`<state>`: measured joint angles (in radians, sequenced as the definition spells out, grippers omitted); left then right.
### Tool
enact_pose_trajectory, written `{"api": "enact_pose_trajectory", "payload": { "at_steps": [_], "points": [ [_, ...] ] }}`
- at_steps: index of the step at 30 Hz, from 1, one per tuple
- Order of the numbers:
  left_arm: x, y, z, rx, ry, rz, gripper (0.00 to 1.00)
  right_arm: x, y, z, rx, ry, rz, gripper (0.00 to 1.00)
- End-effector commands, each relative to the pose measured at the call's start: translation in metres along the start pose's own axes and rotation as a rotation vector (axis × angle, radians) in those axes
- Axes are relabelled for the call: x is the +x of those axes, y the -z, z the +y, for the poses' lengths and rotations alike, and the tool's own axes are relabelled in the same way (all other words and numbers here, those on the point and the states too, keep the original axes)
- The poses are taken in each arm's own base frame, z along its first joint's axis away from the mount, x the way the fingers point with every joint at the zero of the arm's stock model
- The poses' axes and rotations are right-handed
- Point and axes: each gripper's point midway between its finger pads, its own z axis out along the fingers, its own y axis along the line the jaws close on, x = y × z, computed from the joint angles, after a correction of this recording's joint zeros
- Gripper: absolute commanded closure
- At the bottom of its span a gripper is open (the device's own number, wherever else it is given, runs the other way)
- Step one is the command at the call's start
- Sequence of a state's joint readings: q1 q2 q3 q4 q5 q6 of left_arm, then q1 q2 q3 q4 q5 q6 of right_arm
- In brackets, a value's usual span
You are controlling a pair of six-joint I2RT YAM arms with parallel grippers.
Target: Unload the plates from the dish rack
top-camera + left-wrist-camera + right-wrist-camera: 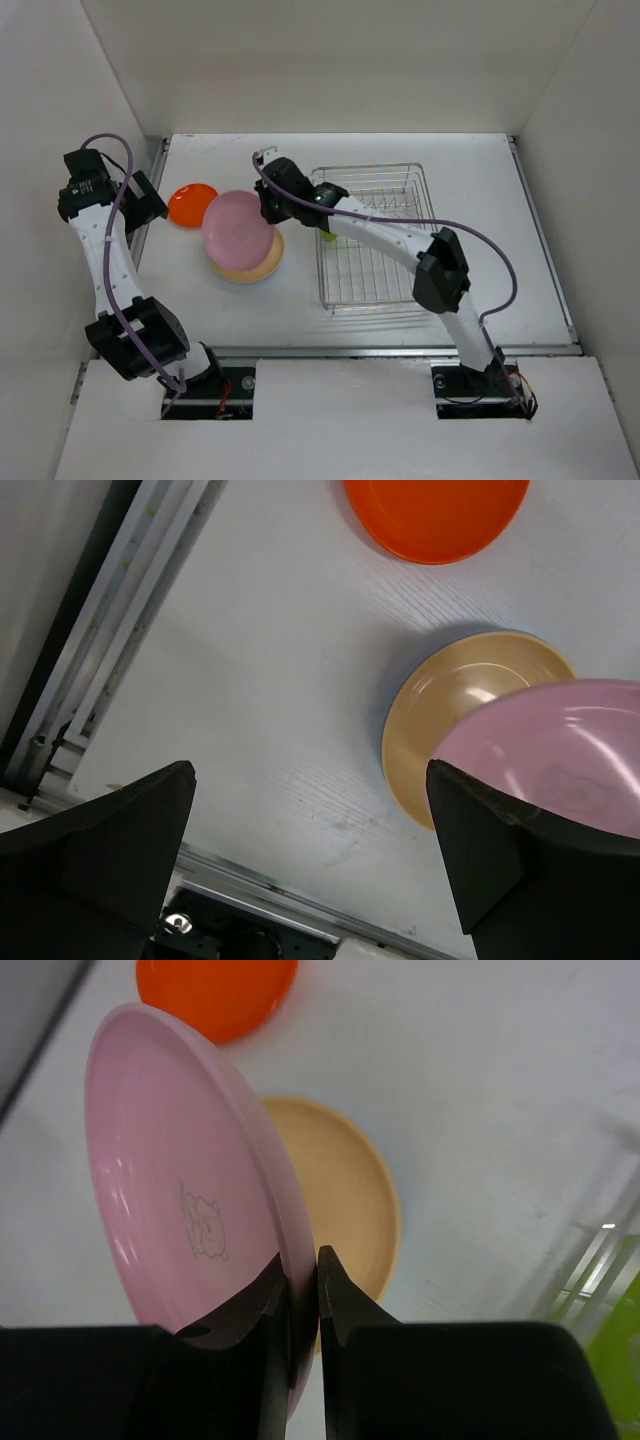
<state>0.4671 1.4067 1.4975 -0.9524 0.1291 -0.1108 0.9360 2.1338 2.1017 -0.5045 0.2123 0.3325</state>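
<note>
Silver wire dish rack point(375, 235) sits right of centre on the white surface point(480, 170), well apart from the left arm. One green item point(327, 237) is inside it, against the left wall. It is partly hidden by the right arm, so I can't tell what it is.

Right claw point(303, 1295) reaches out past the rack's left side and is clamped on the rim of the pink plate point(170, 1180), one finger on each face. The plate is clear of the rack, held tilted on edge. A faint small print shows on its inner face in the right wrist view.

Tan plate point(252, 264) lies flat on the surface, just left of the rack and directly under the pink plate. The top view shows pink overlapping most of it. Can't tell whether the pink plate's lower rim touches the tan one.

Orange plate point(192, 204) lies flat on the surface further left, near the back-left corner. It is close beside the pink and tan plates but separate from them.

Left claw point(310, 810) is spread wide with nothing between the fingers. It hangs above bare surface near the left edge rail. Its camera sees all three plates ahead of it, none in contact with it.
</note>
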Motion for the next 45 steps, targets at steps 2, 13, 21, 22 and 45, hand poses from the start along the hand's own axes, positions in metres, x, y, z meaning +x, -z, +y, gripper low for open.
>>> {"api": "enact_pose_trajectory", "payload": {
  "at_steps": [2, 13, 21, 22, 45],
  "points": [
    [0.003, 0.001, 0.009, -0.033, -0.009, -0.012, 0.00, -0.018, -0.011, 0.047, -0.239, -0.040, -0.034, 1.00],
    [0.006, -0.002, 0.006, -0.015, -0.026, 0.010, 0.00, 0.050, -0.064, 0.015, -0.171, -0.111, 0.135, 0.56],
    [0.009, 0.002, 0.001, 0.017, -0.035, 0.015, 0.00, 0.056, -0.050, -0.001, -0.101, -0.059, 0.180, 0.18],
    [0.006, 0.004, 0.001, 0.018, -0.036, 0.006, 0.00, 0.050, -0.046, -0.006, -0.069, -0.057, 0.166, 0.16],
    [0.047, 0.034, -0.052, 0.285, -0.350, 0.090, 0.00, 0.021, 0.058, -0.168, 0.454, -0.254, 0.114, 0.15]
  ]
}}
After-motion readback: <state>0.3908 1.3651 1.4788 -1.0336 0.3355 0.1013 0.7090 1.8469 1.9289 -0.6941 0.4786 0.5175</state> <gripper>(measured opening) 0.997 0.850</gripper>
